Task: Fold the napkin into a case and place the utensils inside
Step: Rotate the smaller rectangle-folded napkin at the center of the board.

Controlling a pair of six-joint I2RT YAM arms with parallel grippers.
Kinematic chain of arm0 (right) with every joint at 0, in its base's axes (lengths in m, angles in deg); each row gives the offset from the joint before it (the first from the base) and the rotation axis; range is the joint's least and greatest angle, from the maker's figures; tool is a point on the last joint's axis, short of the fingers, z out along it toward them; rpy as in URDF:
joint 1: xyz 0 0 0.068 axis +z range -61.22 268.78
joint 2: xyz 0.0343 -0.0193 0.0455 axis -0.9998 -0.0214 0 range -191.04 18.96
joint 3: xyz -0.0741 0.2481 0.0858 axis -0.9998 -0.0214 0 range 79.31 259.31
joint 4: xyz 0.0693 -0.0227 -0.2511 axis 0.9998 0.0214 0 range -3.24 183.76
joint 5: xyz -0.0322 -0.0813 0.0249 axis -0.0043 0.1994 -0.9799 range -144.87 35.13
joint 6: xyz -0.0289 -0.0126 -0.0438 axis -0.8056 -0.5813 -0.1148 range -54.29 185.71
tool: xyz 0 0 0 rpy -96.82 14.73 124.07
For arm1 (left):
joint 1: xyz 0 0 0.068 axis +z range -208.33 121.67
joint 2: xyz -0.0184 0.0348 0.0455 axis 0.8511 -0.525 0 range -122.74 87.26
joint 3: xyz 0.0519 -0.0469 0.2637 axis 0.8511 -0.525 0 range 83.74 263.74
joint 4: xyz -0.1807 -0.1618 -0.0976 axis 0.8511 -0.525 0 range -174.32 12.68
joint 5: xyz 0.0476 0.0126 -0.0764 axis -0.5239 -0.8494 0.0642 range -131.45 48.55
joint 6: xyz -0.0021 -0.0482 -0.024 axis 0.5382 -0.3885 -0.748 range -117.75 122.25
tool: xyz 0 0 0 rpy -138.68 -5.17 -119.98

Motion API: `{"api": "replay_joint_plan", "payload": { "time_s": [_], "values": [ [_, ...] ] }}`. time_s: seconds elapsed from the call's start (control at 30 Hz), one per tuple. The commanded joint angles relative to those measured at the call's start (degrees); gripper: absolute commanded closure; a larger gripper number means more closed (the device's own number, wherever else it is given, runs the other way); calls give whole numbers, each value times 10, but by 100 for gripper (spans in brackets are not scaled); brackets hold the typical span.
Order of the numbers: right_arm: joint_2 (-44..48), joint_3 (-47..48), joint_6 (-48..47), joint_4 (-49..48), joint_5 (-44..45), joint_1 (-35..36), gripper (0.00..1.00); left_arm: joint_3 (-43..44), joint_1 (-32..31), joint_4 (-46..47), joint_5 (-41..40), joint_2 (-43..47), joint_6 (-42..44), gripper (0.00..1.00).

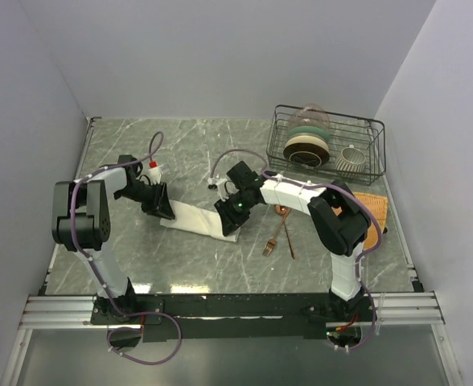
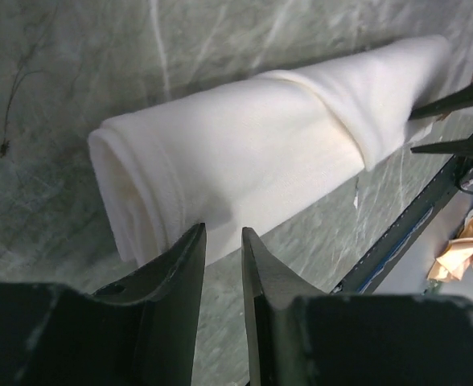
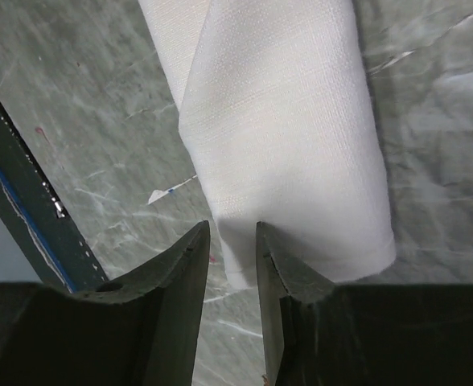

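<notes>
Your napkin (image 1: 198,219) lies mid-table as a long folded strip. Left gripper (image 1: 165,211) and right gripper (image 1: 228,223) sit narrowed at its opposite ends, likely to tighten the fold; I cannot tell if either grips cloth. Fork (image 1: 271,240) and spoon (image 1: 286,235) lie just right of it, outside.

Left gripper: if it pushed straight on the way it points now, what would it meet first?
The napkin. The left gripper points at the near edge of the folded cloth, with its fingertips seemingly right at it. Whether they already touch is unclear. Nothing else lies between.
</notes>
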Motion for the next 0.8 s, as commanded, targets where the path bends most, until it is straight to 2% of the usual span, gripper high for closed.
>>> {"api": "replay_joint_plan", "payload": {
  "time_s": [0.0, 0.17, 0.23, 0.27, 0.3, 0.4, 0.57, 0.67, 0.77],
  "values": [
    [-19, -3, 26, -27, -1, 30, 62, 33, 0, 5, -20, -27, -17, 70],
    [-35, 15, 62, -51, -9, 53, 59, 68, -3, 26, -38, -57, -17, 67],
    [-34, 24, 74, -53, -19, 64, 55, 85, -12, 31, -49, -72, -11, 65],
    [-32, 32, 76, -54, -25, 66, 51, 107, -16, 30, -54, -89, -6, 64],
    [-28, 37, 82, -56, -32, 66, 43, 119, -20, 28, -55, -97, 1, 61],
    [-3, 53, 70, -36, -60, 51, 32, 171, -20, -5, -32, -112, 30, 56],
    [41, 69, 25, 31, -57, -28, 28, 189, -4, -43, -6, -39, 50, 54],
    [32, 81, 10, 34, -18, -35, 28, 175, 11, -65, -33, -15, 38, 56],
    [5, 100, 35, 23, -10, -33, 28, 144, 12, -67, -72, 7, 38, 57]
  ]
}}
